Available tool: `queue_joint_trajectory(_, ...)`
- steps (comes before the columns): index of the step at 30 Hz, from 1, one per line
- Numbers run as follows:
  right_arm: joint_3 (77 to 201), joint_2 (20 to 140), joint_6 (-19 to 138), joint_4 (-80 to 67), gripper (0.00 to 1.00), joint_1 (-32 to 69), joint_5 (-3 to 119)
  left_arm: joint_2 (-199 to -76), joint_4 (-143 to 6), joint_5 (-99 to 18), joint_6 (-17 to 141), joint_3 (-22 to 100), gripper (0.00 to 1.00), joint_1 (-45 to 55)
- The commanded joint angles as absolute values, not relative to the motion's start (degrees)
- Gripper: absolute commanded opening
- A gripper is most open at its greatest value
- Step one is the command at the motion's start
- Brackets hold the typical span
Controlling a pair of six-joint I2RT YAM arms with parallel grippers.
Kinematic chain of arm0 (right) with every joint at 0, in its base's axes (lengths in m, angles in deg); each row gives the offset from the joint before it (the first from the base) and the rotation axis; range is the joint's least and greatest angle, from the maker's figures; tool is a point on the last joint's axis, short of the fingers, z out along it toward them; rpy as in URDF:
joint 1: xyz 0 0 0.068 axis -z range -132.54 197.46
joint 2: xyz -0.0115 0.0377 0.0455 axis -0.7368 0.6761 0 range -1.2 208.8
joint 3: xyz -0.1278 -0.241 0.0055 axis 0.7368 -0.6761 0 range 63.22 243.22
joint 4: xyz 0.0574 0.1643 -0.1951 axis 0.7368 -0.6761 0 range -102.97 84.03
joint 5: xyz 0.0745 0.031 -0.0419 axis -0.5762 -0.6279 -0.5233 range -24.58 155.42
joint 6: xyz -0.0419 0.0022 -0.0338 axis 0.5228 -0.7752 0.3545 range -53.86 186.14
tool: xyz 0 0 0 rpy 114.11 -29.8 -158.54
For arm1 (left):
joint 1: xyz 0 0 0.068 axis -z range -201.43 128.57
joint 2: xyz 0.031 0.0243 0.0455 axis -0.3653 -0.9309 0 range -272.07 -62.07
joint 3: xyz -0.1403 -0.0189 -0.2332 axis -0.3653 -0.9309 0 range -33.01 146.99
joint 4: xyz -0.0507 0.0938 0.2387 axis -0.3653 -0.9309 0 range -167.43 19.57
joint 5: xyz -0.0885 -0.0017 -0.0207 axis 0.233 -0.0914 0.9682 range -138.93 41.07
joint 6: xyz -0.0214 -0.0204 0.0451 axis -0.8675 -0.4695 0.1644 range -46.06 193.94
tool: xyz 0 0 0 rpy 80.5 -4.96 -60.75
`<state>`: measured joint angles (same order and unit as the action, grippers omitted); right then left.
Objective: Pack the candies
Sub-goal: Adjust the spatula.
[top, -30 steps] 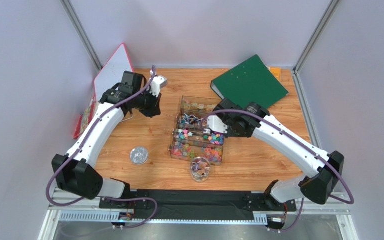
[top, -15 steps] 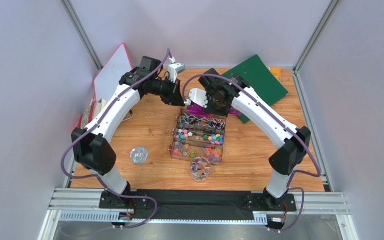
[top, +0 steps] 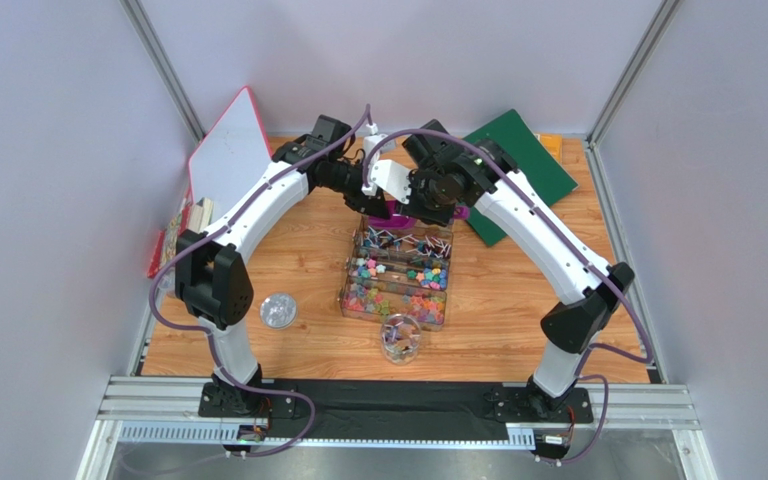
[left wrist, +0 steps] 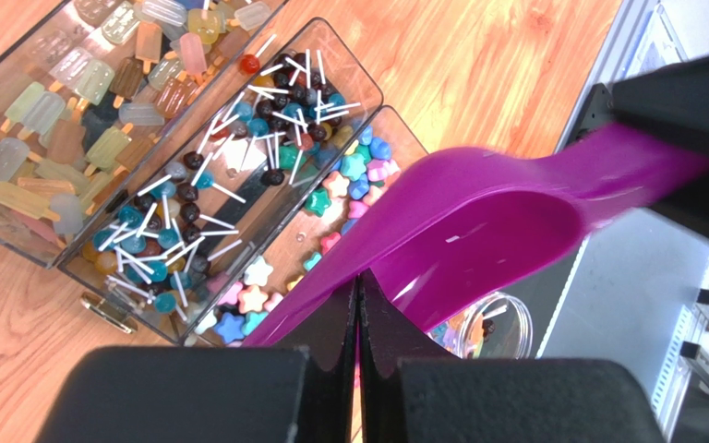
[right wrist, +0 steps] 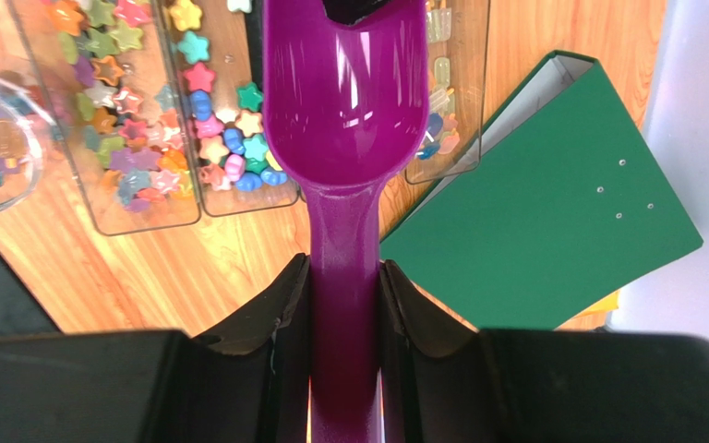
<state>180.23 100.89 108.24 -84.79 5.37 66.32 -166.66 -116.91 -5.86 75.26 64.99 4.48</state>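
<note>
Two end effectors are meeting above the table's far middle. The right end effector is clamping the purple scoop by its handle, bowl empty, probably to dip it into the candies lying in the divided clear box at the table's centre. The left end effector is clenched with its tips at the scoop's front lip, seemingly steadying it. Whether it is pinching the lip is unclear.
</note>
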Motion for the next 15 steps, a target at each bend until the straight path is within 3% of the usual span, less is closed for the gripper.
queue_joint_trajectory(1,180.82,91.63,105.69,-83.84,0.0,5.1,60.76,-168.15,-116.31,-6.3,75.08,67.54,0.0,5.29)
queue_joint_trajectory(7,178.79,88.36,104.63,-79.53,0.0,5.36,58.21,-168.77,-116.66,-8.23,75.43,67.98,0.0,7.31)
queue_joint_trajectory(11,176.26,87.75,106.3,-87.23,0.0,5.8,58.91,-164.65,-119.47,-14.2,79.72,69.3,0.0,7.32)
queue_joint_trajectory(15,166.36,82.5,104.72,-90.78,0.0,6.59,56.11,-153.69,-118.25,-21.93,85.18,58.46,0.0,5.38)
